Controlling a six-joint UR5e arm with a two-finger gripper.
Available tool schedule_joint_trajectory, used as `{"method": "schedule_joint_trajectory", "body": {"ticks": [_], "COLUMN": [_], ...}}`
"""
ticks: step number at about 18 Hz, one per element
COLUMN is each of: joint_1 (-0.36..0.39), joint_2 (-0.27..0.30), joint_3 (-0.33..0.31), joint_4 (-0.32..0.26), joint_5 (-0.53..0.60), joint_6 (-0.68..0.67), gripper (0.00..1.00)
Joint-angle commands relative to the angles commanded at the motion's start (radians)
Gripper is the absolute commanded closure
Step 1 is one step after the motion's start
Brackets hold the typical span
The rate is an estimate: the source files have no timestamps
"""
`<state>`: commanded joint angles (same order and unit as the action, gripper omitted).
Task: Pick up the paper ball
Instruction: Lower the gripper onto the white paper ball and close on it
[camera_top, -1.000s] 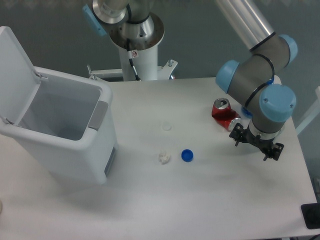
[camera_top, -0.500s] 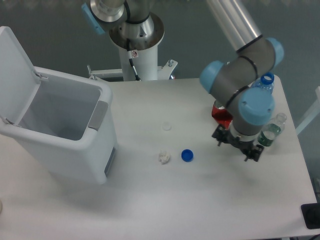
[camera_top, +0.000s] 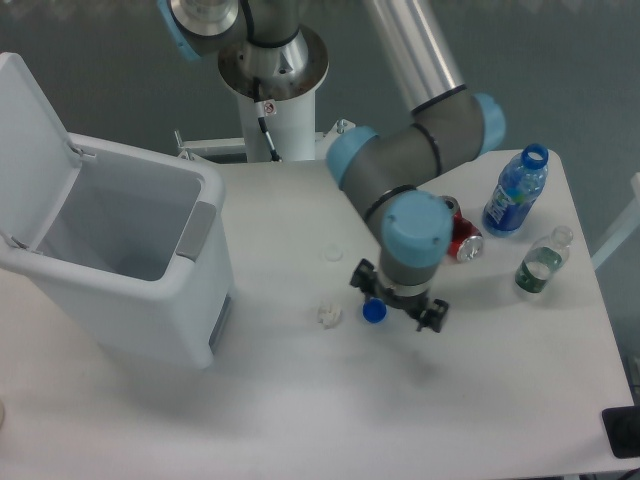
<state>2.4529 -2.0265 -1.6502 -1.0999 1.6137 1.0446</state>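
Observation:
The paper ball is a small lumpy off-white wad on the white table, near its middle. A blue bottle cap lies just right of it. My gripper hangs above the table just right of the cap, fingers spread left and right, open and empty. It stands roughly a hand's width right of the paper ball and partly overlaps the cap.
A white bin with its lid open stands at the left. A faint flat white disc lies behind the ball. A red can lies on its side, with a blue bottle and a clear green bottle at the right.
My arm has swept left across the table, from the right edge near the can to just right of the blue cap. The bottles have come into view behind it.

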Motion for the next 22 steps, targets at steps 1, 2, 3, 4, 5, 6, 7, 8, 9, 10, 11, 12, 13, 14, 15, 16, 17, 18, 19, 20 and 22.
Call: {"method": "schedule_joint_trajectory", "body": {"ticks": [1,2,3,4,5,6,7,8,9,10,11,12,13,14,15,16,17,18,19,20,22], "joint_1": [-0.008,-0.009,-0.018,-0.028,-0.031,-0.032,-0.035,-0.043,-0.045,-0.046,-0.046,-0.046,-0.046,-0.046,-0.046,-0.046,-0.048,-0.046,-0.048,-0.048,-0.046], "joint_2": [0.006,0.009,0.008,0.003,-0.001,-0.006,-0.018,-0.027,-0.038,-0.046,-0.05,-0.06,-0.064,-0.069,-0.072,-0.07,-0.069,-0.067,-0.067,-0.066,-0.061], "joint_3": [-0.026,-0.045,-0.049,-0.049,-0.049,-0.049,-0.051,-0.049,-0.043,-0.039,-0.036,-0.036,-0.036,-0.034,-0.034,-0.034,-0.034,-0.034,-0.034,-0.034,-0.031], "joint_4": [0.0,0.0,0.0,0.0,0.002,0.002,0.002,0.005,0.005,0.005,0.006,0.006,0.008,0.008,0.008,0.006,0.006,0.006,0.006,0.006,0.006], "joint_5": [0.0,0.0,0.0,0.0,0.002,0.002,0.002,0.002,0.003,0.003,0.003,0.003,0.005,0.005,0.005,0.006,0.006,0.006,0.008,0.008,0.006], "joint_6": [0.003,0.003,0.005,0.006,0.005,0.003,0.002,0.0,-0.003,-0.005,-0.005,-0.005,-0.006,-0.008,-0.009,-0.011,-0.012,-0.015,-0.017,-0.015,-0.014], "gripper": [0.08,0.07,0.07,0.07,0.07,0.07,0.07,0.08,0.1,0.14,0.17,0.19,0.22,0.26,0.32,0.37,0.47,0.59,0.82,0.9,1.0]}}
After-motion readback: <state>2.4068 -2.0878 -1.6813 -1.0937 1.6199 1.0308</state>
